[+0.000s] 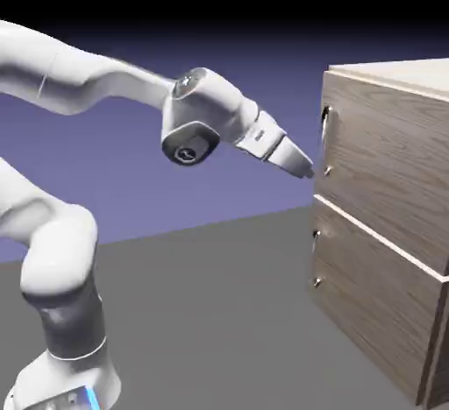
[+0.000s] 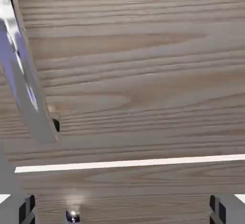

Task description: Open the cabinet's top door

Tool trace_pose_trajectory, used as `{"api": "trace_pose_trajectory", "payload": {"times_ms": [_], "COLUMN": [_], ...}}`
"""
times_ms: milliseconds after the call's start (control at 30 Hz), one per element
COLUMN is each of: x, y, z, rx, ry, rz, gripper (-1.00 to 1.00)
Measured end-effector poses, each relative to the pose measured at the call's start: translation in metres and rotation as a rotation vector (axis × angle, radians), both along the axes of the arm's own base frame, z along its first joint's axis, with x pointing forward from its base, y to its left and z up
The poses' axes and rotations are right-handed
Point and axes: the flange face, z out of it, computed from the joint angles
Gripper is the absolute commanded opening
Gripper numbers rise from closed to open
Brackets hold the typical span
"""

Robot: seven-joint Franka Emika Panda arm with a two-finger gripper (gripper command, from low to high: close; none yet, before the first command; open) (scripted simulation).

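Note:
The cabinet [image 1: 386, 329] stands at the exterior view's right, light-brown wood grain under a pale top slab. Its top door [image 1: 386, 150] carries a curved metallic handle [image 1: 325, 124] by its near edge. My gripper [image 1: 303, 168] points at that door's lower corner, just below the handle and very close to the wood. In the hand view the top door [image 2: 143, 74] fills the frame and the handle [image 2: 26, 84] runs down the left side. My gripper [image 2: 122, 214] is open, its fingertips [image 2: 25, 209] far apart with nothing between them.
A pale strip [image 2: 129, 163] separates the top door from the lower panel [image 1: 377, 281]. That panel bears a metallic handle too, its upper end low in the hand view. The grey floor [image 1: 210, 312] stretches out in front of the cabinet.

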Motion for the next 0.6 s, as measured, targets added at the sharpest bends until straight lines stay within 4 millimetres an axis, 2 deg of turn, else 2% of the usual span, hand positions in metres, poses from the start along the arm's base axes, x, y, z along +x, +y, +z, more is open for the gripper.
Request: {"api": "trace_pose_trajectory", "payload": {"times_ms": [300,600], "x": [-0.009,-0.013], "y": [0.004,0.017], "z": [0.014,0.016], "rx": [0.030,0.043], "ry": [-0.093,-0.204], "rz": [-0.007,0.001], "gripper": [0.00,0.00]}}
